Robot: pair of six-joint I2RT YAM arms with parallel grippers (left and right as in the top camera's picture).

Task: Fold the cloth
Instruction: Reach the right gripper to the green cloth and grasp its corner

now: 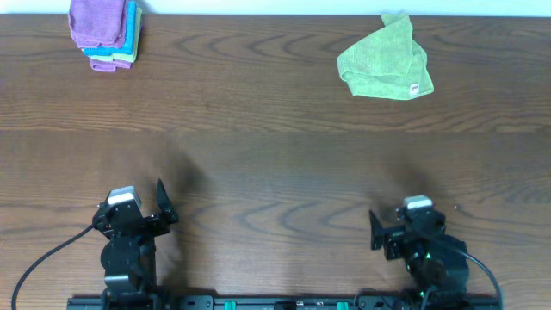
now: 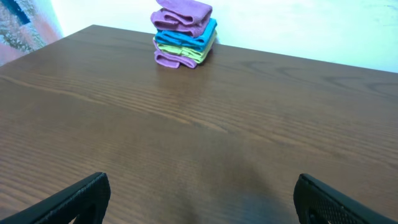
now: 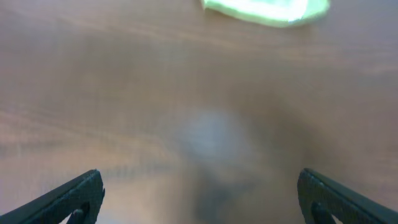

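Folding has not begun. The cloth [image 1: 385, 60] lies crumpled on the worktop [image 1: 275, 155], well apart from the folded stack [image 1: 105, 34]. The left pincer [image 2: 199, 199] and right pincer [image 3: 199, 193] gape empty. The next move probably calls for reaching out and spreading the cloth flat.

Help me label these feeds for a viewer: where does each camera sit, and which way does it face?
Overhead: above the table, looking straight down; left arm and right arm at bottom.
Left wrist: low, facing the folded stack; left gripper open.
Right wrist: low, blurred, facing the cloth; right gripper open.
Overhead also shows stack and cloth.
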